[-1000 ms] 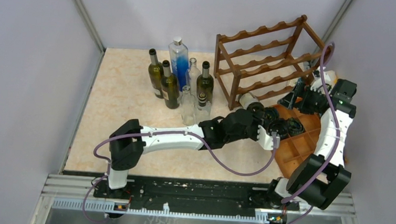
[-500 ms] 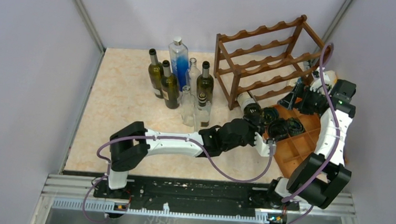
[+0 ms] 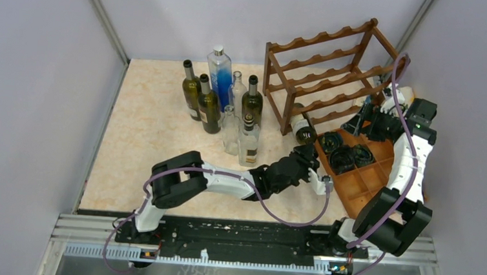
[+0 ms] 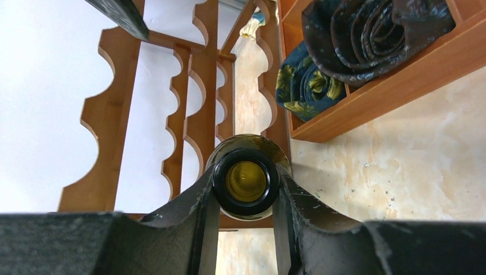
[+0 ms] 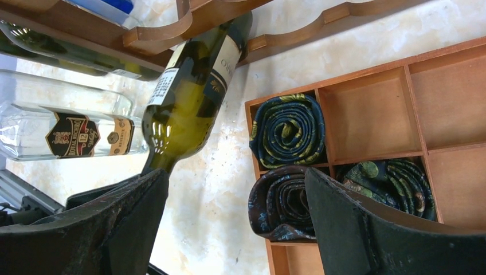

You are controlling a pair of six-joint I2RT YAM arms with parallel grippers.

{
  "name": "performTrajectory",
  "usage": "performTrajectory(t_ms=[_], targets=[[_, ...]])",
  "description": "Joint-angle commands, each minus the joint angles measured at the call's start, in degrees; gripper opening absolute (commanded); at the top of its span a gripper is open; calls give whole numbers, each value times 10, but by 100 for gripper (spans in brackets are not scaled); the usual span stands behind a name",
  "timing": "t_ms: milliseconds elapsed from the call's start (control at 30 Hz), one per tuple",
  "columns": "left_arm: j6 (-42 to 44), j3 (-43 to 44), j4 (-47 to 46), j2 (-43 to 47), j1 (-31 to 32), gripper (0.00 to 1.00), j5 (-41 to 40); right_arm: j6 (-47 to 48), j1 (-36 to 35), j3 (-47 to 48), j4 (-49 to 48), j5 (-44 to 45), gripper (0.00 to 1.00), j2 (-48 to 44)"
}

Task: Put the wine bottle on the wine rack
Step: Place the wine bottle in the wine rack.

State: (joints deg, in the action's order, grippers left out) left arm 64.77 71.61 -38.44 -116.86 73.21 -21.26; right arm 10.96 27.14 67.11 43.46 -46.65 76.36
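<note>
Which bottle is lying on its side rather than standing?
The dark green glass wine bottle with the cream label, at the foot of the reddish-brown wooden wine rack, neck clamped in the left gripper. The other bottles stand upright.

- wine bottle (image 5: 186, 109): dark green glass, glossy; one cream paper label and one dark;
- wine rack (image 3: 326, 72): reddish-brown wood, smooth, with a low sheen;
- compartment tray (image 5: 372, 112), right of the right wrist view: lighter orange-brown wood, matt;
- rolled cloths (image 5: 286, 130) in the tray: patterned fabric with a faint silky sheen;
- left gripper (image 4: 246, 192): fingers (image 4: 186, 229) black, matt, grainy;
- clear bottle (image 5: 34, 132), left edge of the right wrist view: colourless glass, shiny; black-and-gold label;
- table (image 3: 151, 124): pale beige, marble-patterned, smooth;
- left arm (image 3: 225, 180): white shell of smooth plastic, black joints;
- rail (image 3: 240, 241), bottom of the top view: black and silver metal.
</note>
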Motion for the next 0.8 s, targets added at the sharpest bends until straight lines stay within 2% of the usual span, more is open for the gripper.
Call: performTrajectory(t_ms=[0,133,400,633,767], targets=[[13,-8,-128,-27,-2,0,-43,15,4,-2,-9,-18,87,-5],[-6,-15,-143,-48,-3,3,-58,21,3,-7,-6,-18,87,-9],[-41,-27,-155,-86,-8,26,-87,29,3,-15,-2,-22,87,-18],[-71,-11,-142,-113,-8,37,-109,43,3,-13,14,-20,87,-21],[-108,-4,-113,-118,-8,40,-108,43,3,-15,16,-22,87,-23]])
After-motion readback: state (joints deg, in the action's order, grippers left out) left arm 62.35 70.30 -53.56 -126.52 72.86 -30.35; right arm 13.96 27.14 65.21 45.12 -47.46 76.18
